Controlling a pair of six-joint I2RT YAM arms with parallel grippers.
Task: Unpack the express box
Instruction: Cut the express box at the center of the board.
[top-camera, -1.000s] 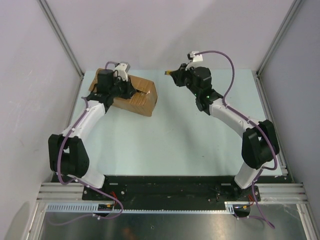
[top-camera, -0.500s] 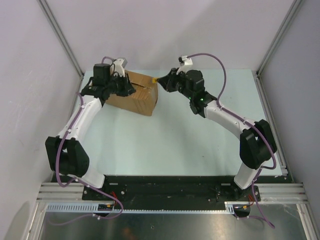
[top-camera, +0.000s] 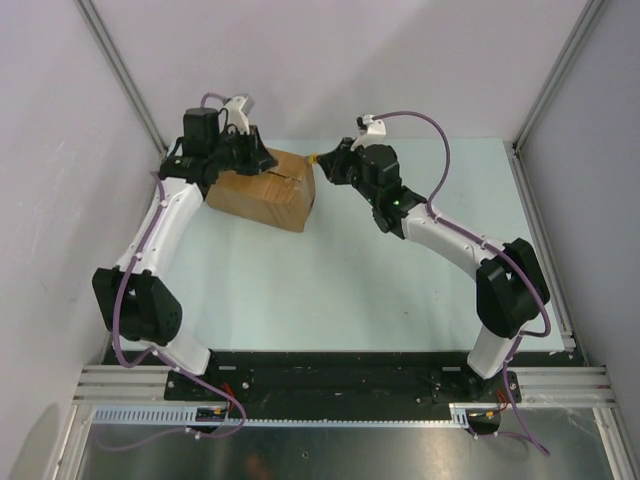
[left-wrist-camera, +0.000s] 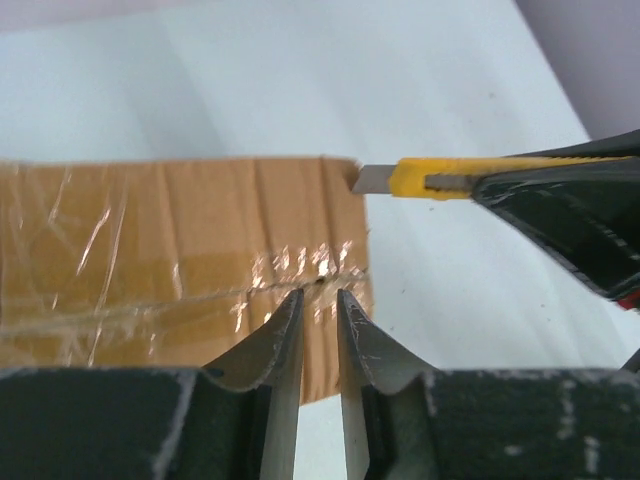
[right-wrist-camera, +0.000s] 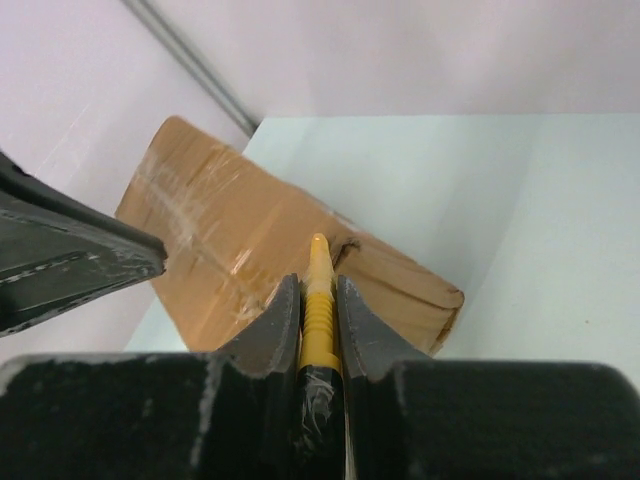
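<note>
A pale mint-green table (top-camera: 340, 270) fills the middle of an enclosed cell. Plain lavender-grey walls (top-camera: 330, 60) stand behind the table and on both sides of it. Aluminium posts (top-camera: 122, 75) slant up from the table's two far corners. An aluminium rail (top-camera: 531, 200) runs along the table's right edge. Before the table's near edge lie aluminium profiles (top-camera: 120, 385), then a dull metal sheet (top-camera: 350, 455). The light is soft and even, leaving faint shadows on the table.

The express box (top-camera: 265, 195) is brown with shiny tape, the knife (left-wrist-camera: 430, 178) yellow with a grey blade.
</note>
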